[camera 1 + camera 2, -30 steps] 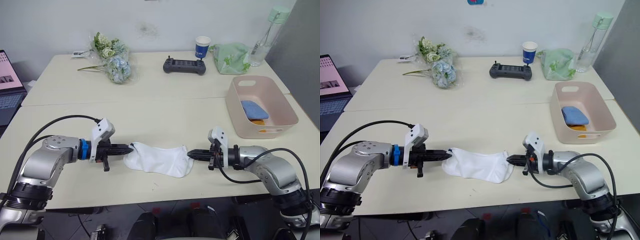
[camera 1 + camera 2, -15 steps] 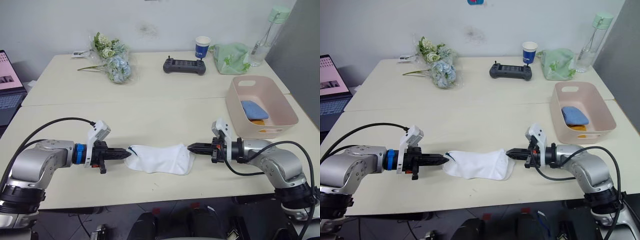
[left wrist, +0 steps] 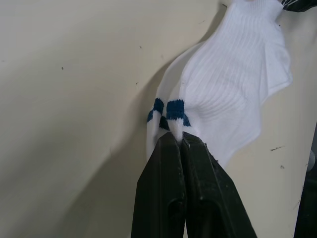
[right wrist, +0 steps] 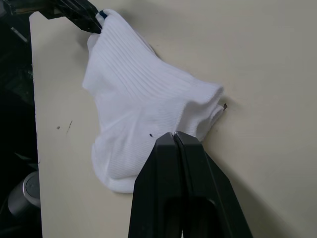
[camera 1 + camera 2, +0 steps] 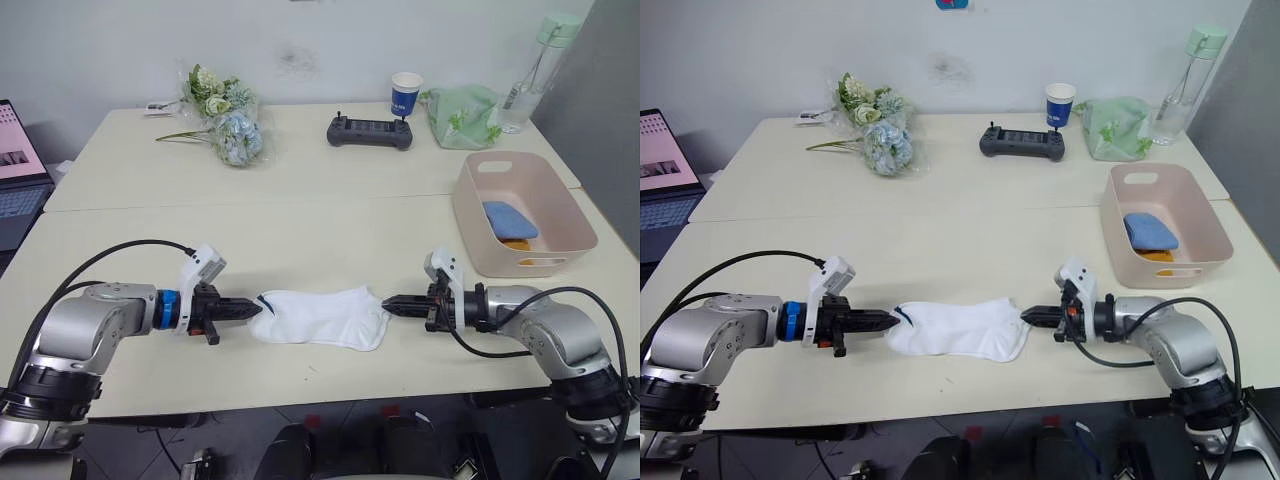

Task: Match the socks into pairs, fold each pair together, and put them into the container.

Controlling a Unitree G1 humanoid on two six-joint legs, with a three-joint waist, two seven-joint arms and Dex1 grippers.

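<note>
1. Socks first: the white pair (image 5: 322,318) lies flat near the front edge of the table (image 5: 300,240), its long axis running left to right between the two grippers, with the blue-marked cuff end toward the left arm and the other end toward the right arm.

2. At the far left a laptop (image 5: 18,170) sits at the table's edge, and a bunch of flowers (image 5: 222,120) lies toward the back.

3. The left gripper (image 5: 254,309) points to the right along the sock's axis; in the left wrist view its fingers (image 3: 171,198) are pressed together and pinch the cuff right at the two blue marks.

4. The right gripper (image 5: 391,302) points left, facing the other one. In the right wrist view its fingers (image 4: 173,188) are closed tight, their tips at the sock's edge; I can't tell whether any fabric is caught between them.

5. Toward the back sit one black controller (image 5: 368,132), one blue paper cup (image 5: 405,94), one green plastic bag (image 5: 462,116) and one clear bottle (image 5: 528,72).

6. At the right the pink container (image 5: 478,220) stands well apart from the white pair. Inside it I count one light blue bundle (image 5: 508,220) lying over an orange one (image 5: 516,243), which only peeks out.
</note>
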